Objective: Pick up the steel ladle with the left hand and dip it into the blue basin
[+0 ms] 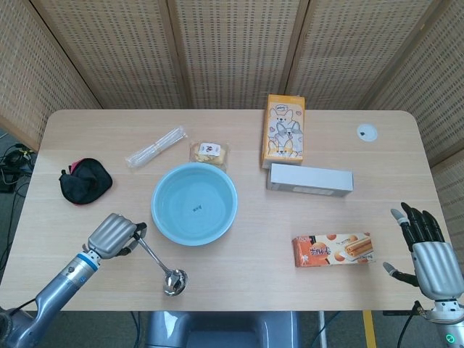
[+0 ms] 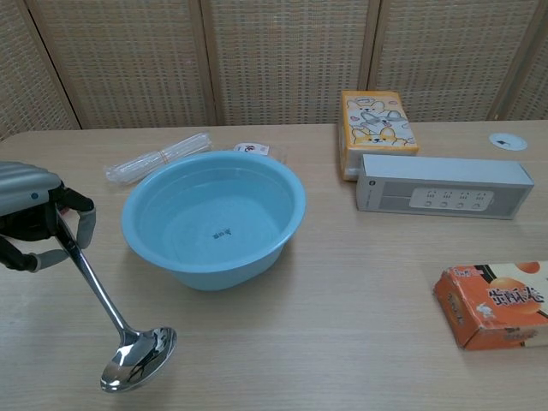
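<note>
Now left hand [image 2: 34,218] gripping steel ladle [image 2: 111,322] beside blue basin [image 2: 213,216], right hand [image 1: 428,254] spread, holding nothing

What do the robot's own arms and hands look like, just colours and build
The left hand has a ribbed silver-grey metal back and dark fingers. Its wrist carries a blue and white ring, then a smooth grey arm. The right hand has the same silver ribbed back, black fingers with pale tips, and a green light below the wrist.
</note>
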Robot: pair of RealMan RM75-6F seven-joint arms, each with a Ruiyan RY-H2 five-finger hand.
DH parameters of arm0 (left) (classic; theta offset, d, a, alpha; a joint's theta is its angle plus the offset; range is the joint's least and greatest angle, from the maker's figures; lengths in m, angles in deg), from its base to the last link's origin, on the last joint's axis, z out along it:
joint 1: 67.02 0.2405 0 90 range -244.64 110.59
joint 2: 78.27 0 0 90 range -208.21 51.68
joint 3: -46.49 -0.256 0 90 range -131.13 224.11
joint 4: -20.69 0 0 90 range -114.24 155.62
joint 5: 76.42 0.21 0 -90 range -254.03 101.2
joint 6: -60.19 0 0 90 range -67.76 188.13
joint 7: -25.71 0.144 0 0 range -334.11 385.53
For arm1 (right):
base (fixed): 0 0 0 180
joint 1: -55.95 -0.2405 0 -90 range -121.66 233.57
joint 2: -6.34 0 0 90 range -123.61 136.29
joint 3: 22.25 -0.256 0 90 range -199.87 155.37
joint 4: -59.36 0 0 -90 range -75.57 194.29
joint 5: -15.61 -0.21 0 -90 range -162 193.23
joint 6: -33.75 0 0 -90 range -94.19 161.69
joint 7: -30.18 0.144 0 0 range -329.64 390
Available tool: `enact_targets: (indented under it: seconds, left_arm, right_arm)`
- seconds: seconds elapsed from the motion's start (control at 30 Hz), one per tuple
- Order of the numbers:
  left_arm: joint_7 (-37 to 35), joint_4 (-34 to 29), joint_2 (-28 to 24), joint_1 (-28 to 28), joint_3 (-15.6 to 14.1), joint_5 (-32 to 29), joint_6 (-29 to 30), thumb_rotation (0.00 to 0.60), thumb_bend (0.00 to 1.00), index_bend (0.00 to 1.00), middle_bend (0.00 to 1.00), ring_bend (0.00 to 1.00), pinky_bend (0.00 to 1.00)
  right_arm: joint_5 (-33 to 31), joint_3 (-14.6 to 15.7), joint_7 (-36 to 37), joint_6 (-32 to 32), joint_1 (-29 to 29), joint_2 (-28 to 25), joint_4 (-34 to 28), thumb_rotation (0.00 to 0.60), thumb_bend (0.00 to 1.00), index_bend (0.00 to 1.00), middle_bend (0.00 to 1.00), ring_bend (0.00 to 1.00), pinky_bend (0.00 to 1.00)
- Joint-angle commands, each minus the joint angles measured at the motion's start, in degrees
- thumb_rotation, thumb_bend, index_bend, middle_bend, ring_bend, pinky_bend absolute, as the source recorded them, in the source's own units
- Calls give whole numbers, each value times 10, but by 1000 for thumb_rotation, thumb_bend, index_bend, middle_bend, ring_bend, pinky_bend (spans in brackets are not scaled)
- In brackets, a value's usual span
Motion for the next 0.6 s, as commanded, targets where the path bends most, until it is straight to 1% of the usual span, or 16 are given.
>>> enact_targets:
  seconds: [0.03,0.1,0.2,0.23,0.33,0.43,0.5,0.6]
  left_arm:
    - [33,-44,-25,-14,26,-40,-14,600,914,899,973,938,1000]
    - [61,-67,-33,-26,43,-80,-31,600,917,899,974,938,1000]
    - [115,-95,-38,-55,75,-159,-56,600,917,900,973,938,1000]
    - [132,-99,-36,-66,86,-184,-62,600,917,900,973,938,1000]
    - [179,-106,-30,-93,105,-255,-69,600,918,900,973,938,1000]
    - [228,-99,-13,-131,124,-338,-71,600,919,901,973,938,1000]
    - [257,-87,1,-157,132,-392,-71,600,920,901,973,938,1000]
    - [288,-68,20,-189,136,-455,-67,600,922,902,974,938,1000]
  right_arm:
    - [0,0,-1,-1,0,0,0,600,0,0,0,0,0]
    - [0,0,0,-1,0,0,0,600,0,0,0,0,0]
    - [-1,-2,2,-3,1,-1,0,600,0,0,0,0,0]
    - [-2,-2,2,-2,1,-1,0,600,0,0,0,0,0]
    - [-6,-4,4,-1,0,-2,1,600,0,0,0,0,0]
    - [-11,-5,6,2,-1,-2,2,600,0,0,0,0,0]
    - [-15,-6,7,4,-2,-2,3,600,0,0,0,0,0]
    - [-19,-8,10,6,-3,-2,3,600,0,0,0,0,0]
